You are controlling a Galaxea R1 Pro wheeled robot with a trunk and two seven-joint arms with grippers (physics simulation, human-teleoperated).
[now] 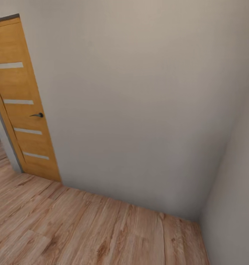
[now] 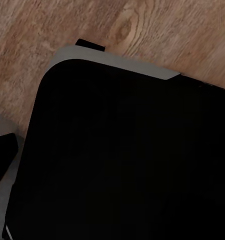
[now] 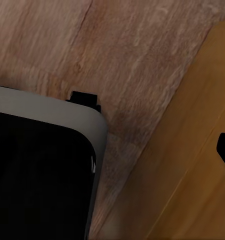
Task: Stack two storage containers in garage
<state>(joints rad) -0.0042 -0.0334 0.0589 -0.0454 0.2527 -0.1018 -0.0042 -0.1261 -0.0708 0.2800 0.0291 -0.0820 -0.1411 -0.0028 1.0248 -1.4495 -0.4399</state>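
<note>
The head view faces a plain grey-white wall point(image 1: 139, 103) meeting a light wood plank floor point(image 1: 84, 232) at the lower frame, with a wooden door point(image 1: 23, 106) with pale slats at the upper left. Both wrist views look down on a black, grey-rimmed robot base point(image 2: 122, 160) over the planks. Whether either end effector is apart or together cannot be told, and where the containers are cannot be told either

No readable text or signs
</note>
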